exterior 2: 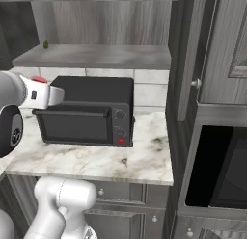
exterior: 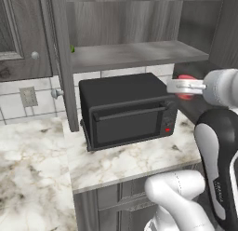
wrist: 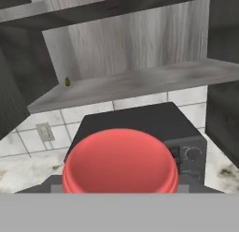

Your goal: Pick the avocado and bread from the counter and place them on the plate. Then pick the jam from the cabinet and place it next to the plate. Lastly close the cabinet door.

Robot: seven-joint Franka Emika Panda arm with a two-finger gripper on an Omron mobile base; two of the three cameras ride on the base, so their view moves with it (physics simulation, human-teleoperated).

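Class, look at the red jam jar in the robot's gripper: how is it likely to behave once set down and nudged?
The jam jar looks squat and wide, so it probably stands steady rather than tipping. Its smooth round lid suggests it is rigid and perhaps slippery. On its side, it would likely roll along the counter.

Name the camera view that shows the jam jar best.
The hand view: the jam is close and large, its red lid facing the camera. The left base view shows a red sliver beside the gripper; the right base view shows a red edge behind it.

One jam [wrist: 120, 160], one microwave [exterior: 126, 109], several cabinets [exterior: 135, 53].
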